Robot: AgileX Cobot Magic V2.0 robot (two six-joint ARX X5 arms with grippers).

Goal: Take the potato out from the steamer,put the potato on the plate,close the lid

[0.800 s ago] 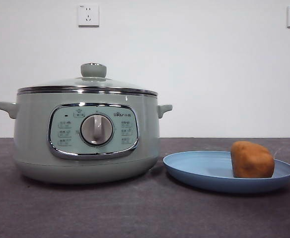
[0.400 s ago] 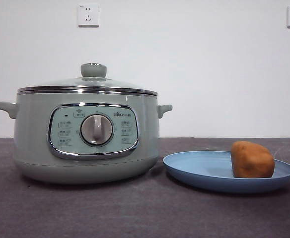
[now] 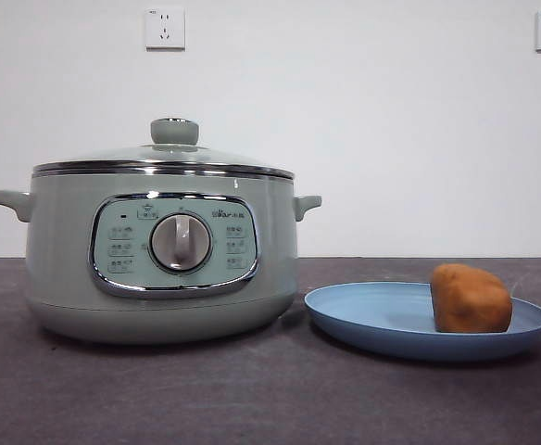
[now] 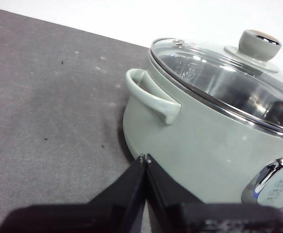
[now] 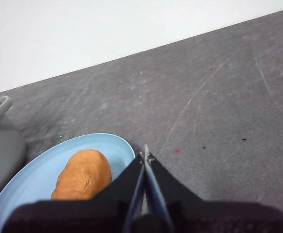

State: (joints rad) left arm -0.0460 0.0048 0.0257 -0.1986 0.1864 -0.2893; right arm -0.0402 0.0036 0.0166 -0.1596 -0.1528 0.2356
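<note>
Potato (image 3: pixel 470 298) on plate (image 3: pixel 372 315); lid (image 3: pixel 164 153) shut, steamer (image 3: pixel 159 260) interior partly visible.

lid (image 3: pixel 164 156) on steamer (image 3: pixel 159 269), potato (image 3: pixel 470 298) on plate (image 3: pixel 372 320)

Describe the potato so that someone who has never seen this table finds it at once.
Start at the large sage-green steamer, lid on, standing on the dark grey table. Beside it lies a shallow light-blue plate, and the potato sits on the plate's far side from the pot. It is the only orange-brown, rough-skinned lump here; everything else is smooth and pale.
</note>
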